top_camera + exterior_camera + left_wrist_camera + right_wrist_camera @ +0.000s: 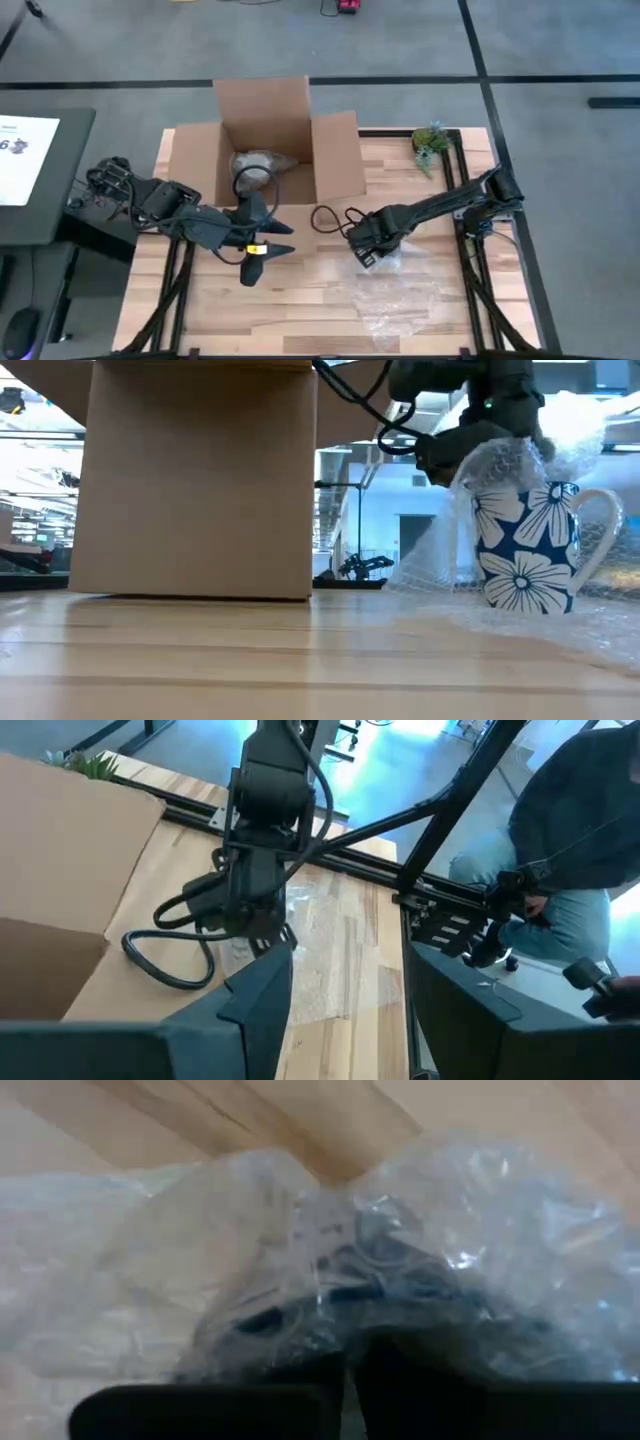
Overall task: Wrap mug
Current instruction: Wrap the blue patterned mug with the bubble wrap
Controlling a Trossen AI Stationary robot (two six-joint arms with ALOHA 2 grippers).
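— Bubble wrap fills the right wrist view, bunched just ahead of the right gripper's two dark fingers, which sit almost together with the plastic between them.

— So it has hold of the sheet?

— Looks pinched on it, yes. From the low view the mug, blue with white flowers, stands upright on the wooden table, right of the cardboard box, with wrap draped over its top and the gripper directly above.

— And the other arm?

— The left gripper hovers near the open box's front, jaws spread wide, holding nothing. A small plant sits at the far right corner. A seated person shows beyond the table.
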